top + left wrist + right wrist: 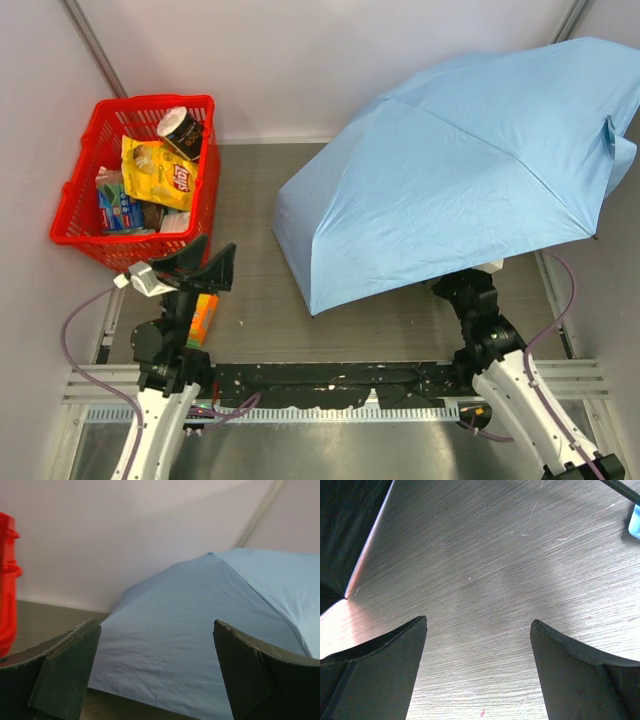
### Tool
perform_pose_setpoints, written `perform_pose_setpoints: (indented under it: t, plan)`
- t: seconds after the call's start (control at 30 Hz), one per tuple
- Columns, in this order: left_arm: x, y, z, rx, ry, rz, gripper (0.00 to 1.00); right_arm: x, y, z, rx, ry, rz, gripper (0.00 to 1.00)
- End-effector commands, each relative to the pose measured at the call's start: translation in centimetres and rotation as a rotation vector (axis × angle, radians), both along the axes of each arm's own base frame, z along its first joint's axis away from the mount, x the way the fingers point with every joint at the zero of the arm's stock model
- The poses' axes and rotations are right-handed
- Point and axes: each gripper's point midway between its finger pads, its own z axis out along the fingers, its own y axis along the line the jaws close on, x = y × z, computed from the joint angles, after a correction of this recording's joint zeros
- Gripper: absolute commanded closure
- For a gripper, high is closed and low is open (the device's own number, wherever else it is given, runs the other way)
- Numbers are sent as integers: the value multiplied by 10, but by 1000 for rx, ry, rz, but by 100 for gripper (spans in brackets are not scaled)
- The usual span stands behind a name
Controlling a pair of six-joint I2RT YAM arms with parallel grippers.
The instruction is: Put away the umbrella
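On grey desk (250, 200), open umbrella (460, 170): light, floppy, best gripped by its hidden shaft; left fingers (65, 670) and right fingers (380, 680) spread wide, empty.

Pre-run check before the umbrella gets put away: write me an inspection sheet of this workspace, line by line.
Surface: grey-brown brushed tabletop, lightly scratched.
Job's things: light sky-blue fabric folding umbrella, fully open, canopy over the right half.
Clutter: red plastic mesh basket at far left, holding a yellow snack bag and other packets; orange packet on the table near it.
Grippers: left gripper open, empty, facing the canopy; right gripper open, empty, beneath the canopy.
Cables: purple cables looped at the near edge, left and right.
Surroundings: plain white walls on three sides.
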Motion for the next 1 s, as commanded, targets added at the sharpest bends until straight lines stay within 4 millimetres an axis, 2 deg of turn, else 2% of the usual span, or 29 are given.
perform_pose_setpoints:
  t: [0.0, 0.07, 0.1, 0.13, 0.17, 0.2, 0.23, 0.27, 0.3, 0.33, 0.4, 0.47, 0.5, 0.53, 0.57, 0.6, 0.63, 0.67, 0.73, 0.8, 0.83, 0.87, 0.9, 0.93, 0.97]
  plan:
    - [3, 62, 13, -199, 182, 289, 0, 21, -2, 41, -72, -56, 1, 11]
    - [0, 83, 15, -278, 239, 383, 0, 37, -7, 36, -115, -1, -42, 12]
    - [1, 90, 10, -324, 303, 421, 0, 47, -7, 48, -145, -15, -40, 11]
    - [-1, 97, 8, -367, 348, 450, 0, 56, -10, 40, -204, 26, -48, 12]
    - [-3, 101, 1, -391, 414, 476, 0, 69, -15, 58, -227, 4, -84, 11]
    - [-7, 99, 0, -379, 456, 472, 0, 81, -16, 55, -281, 23, -85, 11]
    - [-10, 93, 0, -318, 481, 450, 0, 95, -23, 75, -309, -14, -119, 11]
    - [-15, 83, 6, -236, 482, 397, 0, 106, -28, 68, -352, 21, -130, 11]
    - [-21, 75, 8, -180, 497, 356, 0, 119, -46, 93, -359, -8, -206, 11]
    - [-27, 69, 13, -156, 492, 319, 0, 129, -63, 94, -374, 8, -254, 11]
    - [-36, 60, 24, -153, 446, 249, 0, 151, -77, 119, -376, -81, -281, 12]
    - [-46, 51, 30, -142, 384, 183, 0, 169, -75, 129, -425, -141, -204, 12]
    - [-54, 50, 35, -148, 348, 166, 0, 179, -65, 120, -443, -134, -131, 12]
    - [-58, 50, 36, -155, 336, 154, 0, 186, -64, 125, -514, -150, -97, 12]
    - [-62, 49, 38, -158, 337, 143, 0, 191, -64, 111, -584, -109, -44, 12]
    - [-64, 46, 40, -141, 346, 125, 0, 197, -62, 110, -606, -106, -17, 13]
    - [-66, 41, 41, -121, 346, 102, 0, 204, -55, 99, -648, -100, 54, 13]
    - [-67, 37, 43, -103, 343, 83, 0, 206, -43, 95, -650, -113, 133, 14]
    - [-71, 33, 48, -88, 318, 57, 0, 210, -33, 86, -630, -120, 183, 18]
    - [-74, 32, 51, -86, 299, 44, 0, 214, -25, 84, -591, -150, 205, 28]
    - [-75, 31, 50, -84, 297, 39, 0, 215, -13, 80, -573, -158, 267, 46]
    - [-75, 29, 51, -83, 298, 31, 0, 218, -4, 86, -562, -175, 295, 50]
    - [-74, 29, 50, -82, 302, 33, 0, 215, 6, 80, -560, -142, 332, 56]
    - [-74, 29, 50, -82, 305, 32, 0, 217, 8, 90, -576, -143, 316, 57]
    - [-74, 29, 49, -78, 310, 32, 0, 211, 20, 93, -592, -142, 339, 57]
